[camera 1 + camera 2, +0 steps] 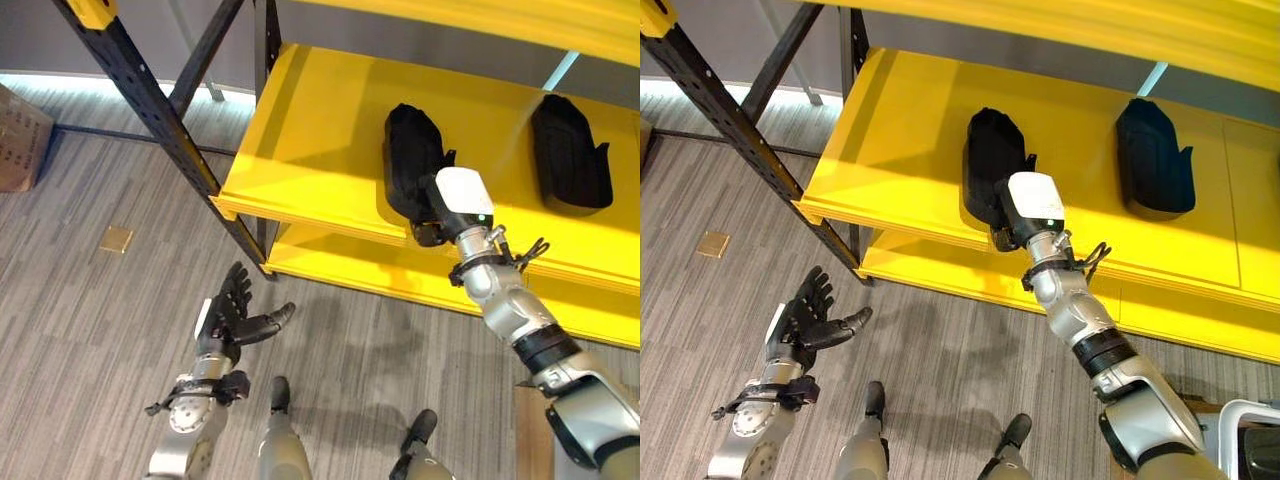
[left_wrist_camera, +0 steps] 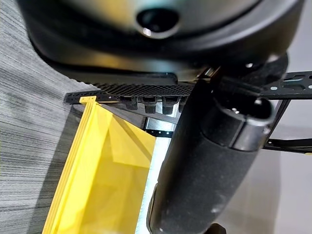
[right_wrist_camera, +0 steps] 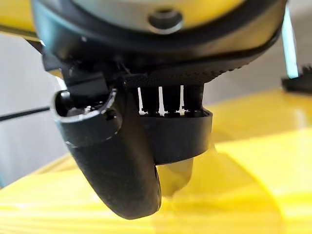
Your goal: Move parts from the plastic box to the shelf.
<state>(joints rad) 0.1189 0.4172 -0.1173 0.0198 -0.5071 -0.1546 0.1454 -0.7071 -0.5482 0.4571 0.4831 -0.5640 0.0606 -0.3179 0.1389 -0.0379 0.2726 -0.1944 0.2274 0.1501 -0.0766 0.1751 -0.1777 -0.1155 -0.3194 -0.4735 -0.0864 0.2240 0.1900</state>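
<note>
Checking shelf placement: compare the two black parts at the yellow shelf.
The near black part is held toward the shelf's open end with the right hand at its front end; the far black part lies further along, with no hand near it. The near part is close to the front edge; the far part sits further back. Both are dark and elongated; the far one lies flat on the yellow shelf, the near one is held just over it by the right hand.

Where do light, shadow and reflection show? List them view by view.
Left eye view: a pale strip of light lies along the wall edge of the grey striped floor. The yellow metal shelf is shaded at its left end and brighter beside the left black moulded part. Right wrist view: the glossy shelf carries a dim shadow or reflection under the right hand.
</note>
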